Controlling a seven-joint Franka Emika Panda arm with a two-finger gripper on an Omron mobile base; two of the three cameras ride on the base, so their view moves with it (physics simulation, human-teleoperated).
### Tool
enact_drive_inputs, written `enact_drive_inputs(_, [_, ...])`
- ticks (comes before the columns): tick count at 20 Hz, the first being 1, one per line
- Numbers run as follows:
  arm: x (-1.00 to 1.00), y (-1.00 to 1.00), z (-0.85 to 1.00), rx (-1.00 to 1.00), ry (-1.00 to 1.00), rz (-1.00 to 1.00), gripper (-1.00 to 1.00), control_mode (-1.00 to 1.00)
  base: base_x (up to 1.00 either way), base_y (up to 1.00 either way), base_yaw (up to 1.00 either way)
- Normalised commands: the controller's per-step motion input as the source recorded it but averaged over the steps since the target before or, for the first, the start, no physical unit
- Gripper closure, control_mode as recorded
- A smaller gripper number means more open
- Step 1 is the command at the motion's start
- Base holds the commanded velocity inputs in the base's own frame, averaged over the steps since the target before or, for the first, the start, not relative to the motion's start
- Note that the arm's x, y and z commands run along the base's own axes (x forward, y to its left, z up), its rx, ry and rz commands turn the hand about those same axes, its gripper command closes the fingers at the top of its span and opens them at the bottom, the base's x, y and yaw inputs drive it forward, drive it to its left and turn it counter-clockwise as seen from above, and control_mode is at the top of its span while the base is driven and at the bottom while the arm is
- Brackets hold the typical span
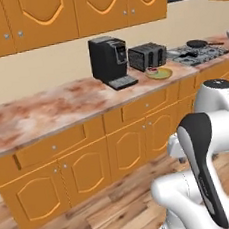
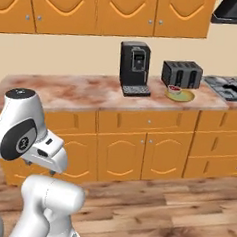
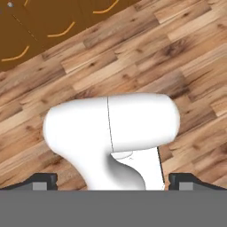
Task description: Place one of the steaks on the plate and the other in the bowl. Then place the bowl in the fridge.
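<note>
Gripper: fingertips seen in the hand view at the bottom corners, spread wide apart, nothing between them; the camera looks down at a wood-plank floor with the foot of an orange cabinet at the top left.

Floor: light brown planks, running in front of the cabinet run in both base views.

Base cabinets: orange doors and drawers with small round knobs, closed, under a long counter.

Counter: mottled pink-brown stone top, bare along its left stretch.

Coffee machine: black, upright, standing on the counter toward the right in the left base view, its drip tray facing forward.

Plate: yellow-gold rim, dull green centre, lying flat on the counter just right of the coffee machine and in front of the toaster. Same plate in the right base view.

Steak: a small reddish piece on the plate, toward its back edge; whether it sits in another small dish there cannot be told. Same piece in the left base view.

Toaster: dark, slotted, just behind the plate, beside the coffee machine.

Stovetop: dark grates right of the toaster, with a black pan on a rear burner.

Wall cabinets: orange, closed, above the counter; dark range hood at the upper right.
</note>
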Motion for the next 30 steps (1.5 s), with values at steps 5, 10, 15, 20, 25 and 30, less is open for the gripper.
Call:
enact_drive_inputs(5, [0.00, 0.00, 0.00, 0.00, 0.00, 0.00, -1.00, 1.00, 0.94, -1.00, 0.22])
enact_drive_inputs(10, [0.00, 0.00, 0.00, 0.00, 0.00, 0.00, -1.00, 1.00, 0.33, -1.00, 0.15])
enact_drive_inputs(15, [0.00, 0.00, 0.00, 0.00, 0.00, 0.00, -1.00, 1.00, 0.31, -1.00, 0.01])
enact_drive_inputs(20, [0.00, 0.00, 0.00, 0.00, 0.00, 0.00, -1.00, 1.00, 0.76, -1.00, 0.17])
enact_drive_inputs(25, [0.00, 0.00, 0.00, 0.00, 0.00, 0.00, -1.00, 1.00, 0.61, -1.00, 0.22])
enact_drive_inputs(30, [0.00, 0.00, 0.00, 0.00, 0.00, 0.00, -1.00, 1.00, 0.49, -1.00, 0.11])
